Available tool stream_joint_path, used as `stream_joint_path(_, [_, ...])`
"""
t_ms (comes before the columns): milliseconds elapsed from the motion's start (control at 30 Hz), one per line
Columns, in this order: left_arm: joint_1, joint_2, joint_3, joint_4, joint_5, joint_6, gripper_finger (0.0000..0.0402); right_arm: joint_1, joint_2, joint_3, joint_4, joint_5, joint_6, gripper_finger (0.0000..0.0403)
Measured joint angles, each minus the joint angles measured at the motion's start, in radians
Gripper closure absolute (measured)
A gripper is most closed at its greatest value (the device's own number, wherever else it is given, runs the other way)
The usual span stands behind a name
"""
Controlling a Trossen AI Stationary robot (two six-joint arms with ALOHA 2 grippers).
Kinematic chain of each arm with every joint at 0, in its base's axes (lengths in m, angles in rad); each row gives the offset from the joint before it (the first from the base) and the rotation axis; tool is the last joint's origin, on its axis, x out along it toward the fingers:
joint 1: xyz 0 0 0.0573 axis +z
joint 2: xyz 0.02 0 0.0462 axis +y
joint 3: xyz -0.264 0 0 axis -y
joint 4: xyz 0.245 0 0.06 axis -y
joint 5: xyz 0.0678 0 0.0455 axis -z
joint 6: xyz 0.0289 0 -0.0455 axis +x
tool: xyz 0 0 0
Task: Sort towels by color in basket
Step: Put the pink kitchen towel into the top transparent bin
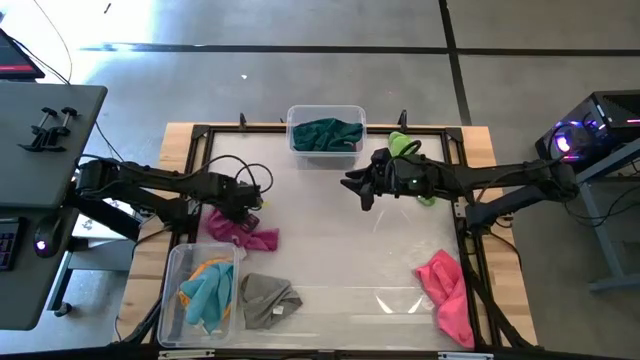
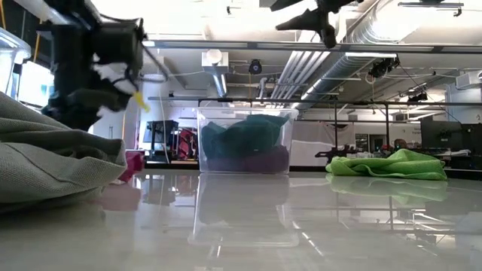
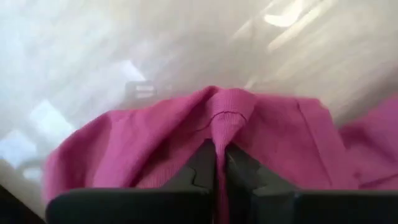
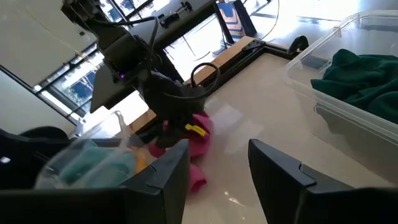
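Observation:
My left gripper (image 1: 243,205) is down on the magenta towel (image 1: 243,232) near the table's left side and is shut on it. The right gripper (image 1: 352,186) hangs open above the bare middle of the table, touching nothing. A clear bin (image 1: 326,150) at the far edge holds the dark green towel (image 1: 327,133), and the low view shows a purple towel (image 2: 260,160) under it. The lime towel (image 1: 403,146) lies beneath the right arm. A pink towel (image 1: 446,287) and a grey towel (image 1: 266,300) lie along the near edge. My left gripper (image 3: 221,149) pinches a raised fold of the magenta towel (image 3: 227,118) between its two fingers, which come at it from above. The cloth rises to a ridge at the fingertips. The rest of the towel spreads out on the table around them.
A second clear bin (image 1: 176,262) at the near left corner holds a cyan towel (image 1: 207,293) and an orange towel (image 1: 218,268). A dark frame (image 1: 200,135) runs around the table. Bare table lies between the two arms.

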Motion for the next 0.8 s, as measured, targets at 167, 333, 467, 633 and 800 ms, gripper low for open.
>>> stream_joint_path(167, [-0.016, 0.000, 0.133, 0.001, -0.079, 0.062, 0.0395, 0.000, -0.082, 0.000, -0.131, 0.010, 0.017, 0.0245])
stream_joint_path(333, [-0.053, 0.000, 0.327, 0.011, -0.169, 0.159, 0.0399, 0.000, -0.164, 0.000, -0.249, 0.038, 0.016, 0.0245])
stream_joint_path(467, [-0.082, 0.000, 0.481, 0.069, -0.233, 0.222, 0.0401, 0.000, -0.190, 0.000, -0.307, 0.056, 0.001, 0.0245])
stream_joint_path(633, [-0.128, 0.000, 0.615, 0.209, -0.291, 0.315, 0.0401, 0.000, -0.163, 0.000, -0.336, 0.056, 0.023, 0.0245])
stream_joint_path(800, [-0.173, -0.001, 0.663, 0.408, -0.305, 0.412, 0.0401, 0.000, -0.083, 0.000, -0.261, 0.047, 0.010, 0.0235])
